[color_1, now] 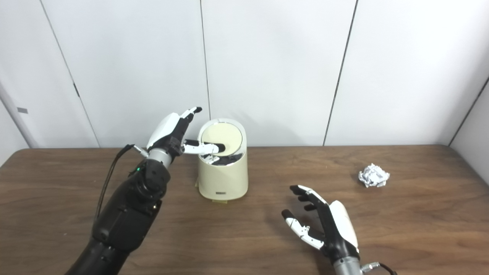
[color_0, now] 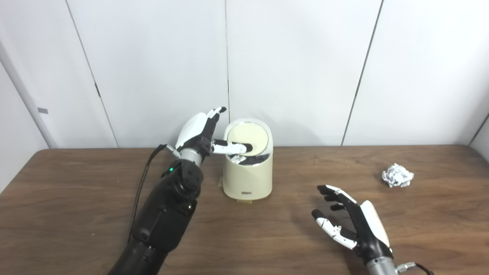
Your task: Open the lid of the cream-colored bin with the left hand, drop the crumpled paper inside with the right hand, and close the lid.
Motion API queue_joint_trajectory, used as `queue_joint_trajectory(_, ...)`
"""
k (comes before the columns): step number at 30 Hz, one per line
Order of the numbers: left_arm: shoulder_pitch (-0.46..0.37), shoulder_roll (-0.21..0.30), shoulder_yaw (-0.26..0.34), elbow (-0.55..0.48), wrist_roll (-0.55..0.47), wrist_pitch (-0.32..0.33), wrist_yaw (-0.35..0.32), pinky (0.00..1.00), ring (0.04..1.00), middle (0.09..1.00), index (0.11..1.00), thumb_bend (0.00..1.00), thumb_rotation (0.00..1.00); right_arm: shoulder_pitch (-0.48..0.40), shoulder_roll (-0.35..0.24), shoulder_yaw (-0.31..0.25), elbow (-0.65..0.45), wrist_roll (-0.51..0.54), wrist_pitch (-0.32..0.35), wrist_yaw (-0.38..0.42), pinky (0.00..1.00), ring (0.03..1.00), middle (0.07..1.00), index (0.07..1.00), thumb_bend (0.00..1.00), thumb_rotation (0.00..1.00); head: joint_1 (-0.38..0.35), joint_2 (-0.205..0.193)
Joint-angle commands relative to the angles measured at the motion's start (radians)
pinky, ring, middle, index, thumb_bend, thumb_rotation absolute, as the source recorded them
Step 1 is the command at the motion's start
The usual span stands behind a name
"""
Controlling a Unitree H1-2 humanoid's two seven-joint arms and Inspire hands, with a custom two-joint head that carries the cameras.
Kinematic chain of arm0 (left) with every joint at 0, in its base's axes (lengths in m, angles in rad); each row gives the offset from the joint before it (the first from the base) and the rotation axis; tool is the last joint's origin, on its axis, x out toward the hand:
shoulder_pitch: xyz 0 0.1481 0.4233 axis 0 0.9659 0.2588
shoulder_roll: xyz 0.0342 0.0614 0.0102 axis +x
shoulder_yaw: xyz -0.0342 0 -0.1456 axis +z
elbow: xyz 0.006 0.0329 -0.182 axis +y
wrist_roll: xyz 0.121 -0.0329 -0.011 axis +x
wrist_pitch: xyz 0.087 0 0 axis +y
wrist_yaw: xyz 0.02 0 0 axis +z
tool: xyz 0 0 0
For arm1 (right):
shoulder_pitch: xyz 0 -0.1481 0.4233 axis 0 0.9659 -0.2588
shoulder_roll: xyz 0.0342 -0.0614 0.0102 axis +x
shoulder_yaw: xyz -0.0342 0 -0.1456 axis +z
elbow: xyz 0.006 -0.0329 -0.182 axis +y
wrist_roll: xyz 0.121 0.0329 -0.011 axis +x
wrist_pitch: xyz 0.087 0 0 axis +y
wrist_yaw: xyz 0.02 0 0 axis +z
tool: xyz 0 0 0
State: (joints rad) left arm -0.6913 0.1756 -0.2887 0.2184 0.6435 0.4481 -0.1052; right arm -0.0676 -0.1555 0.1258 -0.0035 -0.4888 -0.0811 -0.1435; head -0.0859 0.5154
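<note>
Crumpled paper (color_0: 397, 175) lies beyond right hand (color_0: 353, 223).

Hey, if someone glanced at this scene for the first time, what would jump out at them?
First the cream-colored bin at the table's middle, its lid still shut with the left hand reaching onto it. Then the crumpled paper lying alone far right, and the right hand open and empty near the front edge.

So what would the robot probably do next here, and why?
Likely open the bin's lid with the left hand. The left hand already has its thumb at the bin's lid, which is still shut, while the right hand is open and empty, apart from the paper on the table.
</note>
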Motion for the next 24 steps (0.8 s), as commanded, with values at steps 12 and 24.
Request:
queue_joint_trajectory(12, -0.048, 0.106, -0.211, 0.069, 0.369, -0.111, 0.199, 1.00, 1.000, 1.000, 0.987, 1.00, 0.16, 0.011, 0.045, 0.018, 0.018, -0.013, -0.002, -0.019, 0.65, 0.754, 0.781, 0.769, 0.21, 0.52, -0.008, 0.006)
queue_joint_trajectory(24, -0.045, 0.129, -0.278, 0.134, 0.540, -0.116, 0.266, 1.00, 1.000, 1.000, 0.995, 0.99, 0.17, 0.002, 0.051, 0.022, 0.023, -0.025, 0.010, -0.021, 0.66, 0.754, 0.781, 0.769, 0.21, 0.50, -0.009, 0.002)
